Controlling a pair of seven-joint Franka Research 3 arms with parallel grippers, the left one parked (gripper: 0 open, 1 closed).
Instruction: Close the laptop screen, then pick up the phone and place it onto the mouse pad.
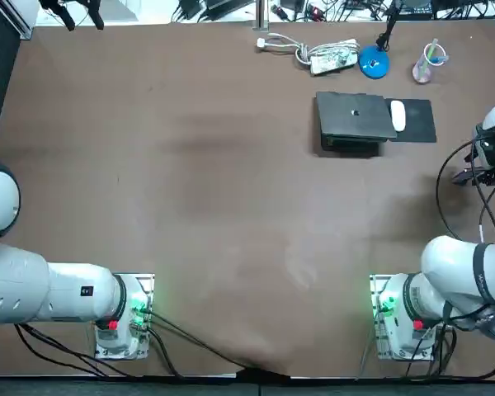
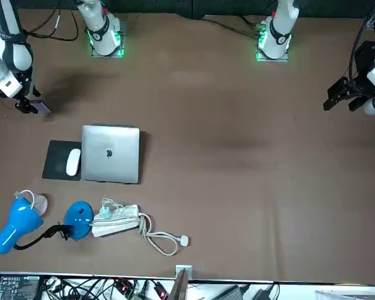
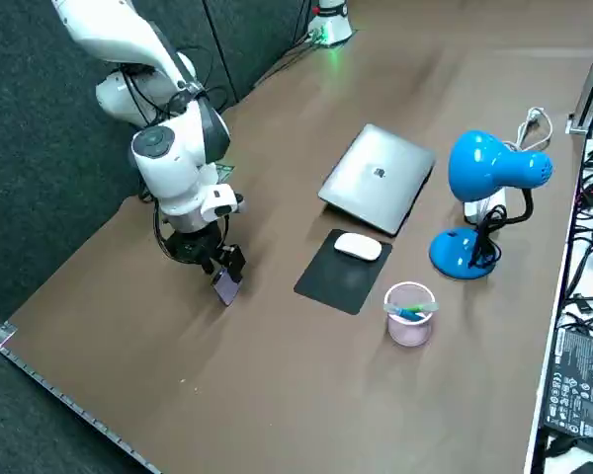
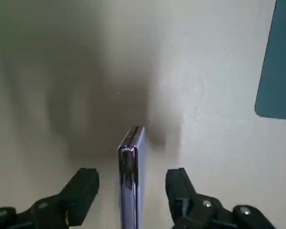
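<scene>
Item: my right claw (image 4: 132, 180), low over the table (image 3: 277, 395), fingers (image 4: 86, 188) spread, gripping nothing. Phone (image 4: 132, 157): on edge between my fingers, with a gap on either side. Mouse pad (image 3: 328, 281): near the claw, lying flat, apart from the phone; white mouse (image 3: 358, 247) on its end toward the laptop (image 3: 378, 178). Pink cup (image 3: 409, 316): just past the pad, upright, holding a blue-and-green item I cannot identify. Laptop: beyond the pad, lid shut.

Table (image 1: 190, 206) bears closed laptop (image 1: 355, 115), mouse pad (image 1: 418, 124), lamp (image 1: 374, 62), cup (image 1: 425, 70), power strip (image 1: 334, 58); right gripper (image 3: 225, 275) near its right edge.
</scene>
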